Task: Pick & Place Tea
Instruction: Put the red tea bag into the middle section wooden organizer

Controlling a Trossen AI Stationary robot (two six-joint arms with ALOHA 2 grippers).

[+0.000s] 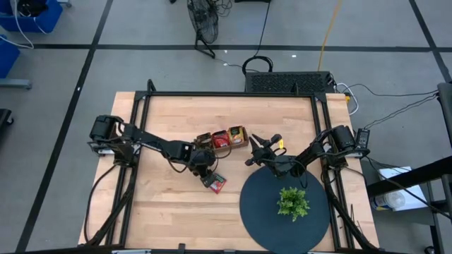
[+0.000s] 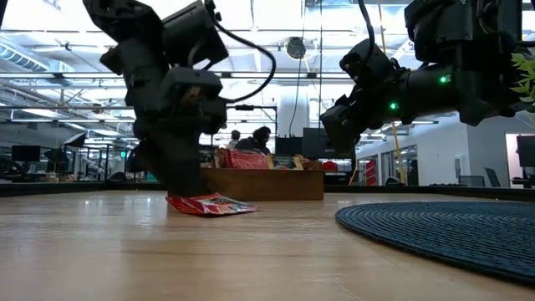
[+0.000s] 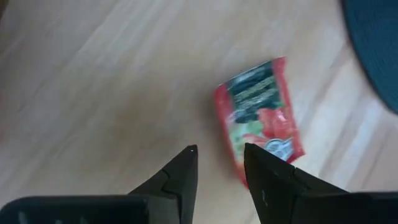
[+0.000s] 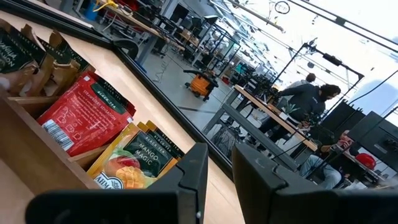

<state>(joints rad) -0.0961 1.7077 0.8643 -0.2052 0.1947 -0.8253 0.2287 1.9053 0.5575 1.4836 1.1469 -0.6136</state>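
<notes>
While left tool empty, ajar: red sachet between tray and mat.

Open workshop hall around a pale wooden surface

The wooden surface stands on a grey floor crossed by dark lines, with a black cable and a yellow cable trailing over it and a blue bin at one corner. Beyond the surface, the hall is brightly lit from a high ceiling with beams; rows of workbenches run into the distance, and two people sit at one of them
</notes>
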